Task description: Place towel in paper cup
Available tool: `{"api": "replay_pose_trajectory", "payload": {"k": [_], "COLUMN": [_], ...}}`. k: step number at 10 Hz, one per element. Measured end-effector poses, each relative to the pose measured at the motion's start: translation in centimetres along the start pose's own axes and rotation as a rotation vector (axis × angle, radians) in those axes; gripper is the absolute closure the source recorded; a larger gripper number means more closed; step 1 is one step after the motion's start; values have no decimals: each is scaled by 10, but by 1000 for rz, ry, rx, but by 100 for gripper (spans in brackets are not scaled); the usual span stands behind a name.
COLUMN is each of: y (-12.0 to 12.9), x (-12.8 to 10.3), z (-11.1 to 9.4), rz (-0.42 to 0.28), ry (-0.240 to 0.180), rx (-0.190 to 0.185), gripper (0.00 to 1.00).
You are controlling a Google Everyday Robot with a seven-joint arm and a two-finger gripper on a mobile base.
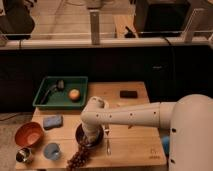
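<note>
We see the gripper (pixel 89 136) down low over a dark bowl (pixel 80 134) near the front of the wooden table (pixel 135 145). It's nearly closed, but can't tell if it's holding anything. The blue towel (pixel 52 121) lies flat to its left, apart from the paper cup (pixel 51 150) nearer the front.
</note>
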Motion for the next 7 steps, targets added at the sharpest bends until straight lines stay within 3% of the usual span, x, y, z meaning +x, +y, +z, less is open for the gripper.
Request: {"api": "replay_pose_trajectory", "payload": {"k": [2, 7], "y": [0, -8], "x": [0, -5], "z": [0, -15], "rz": [-1, 0], "ry": [0, -1], "rx": [0, 8], "gripper": [100, 100]}}
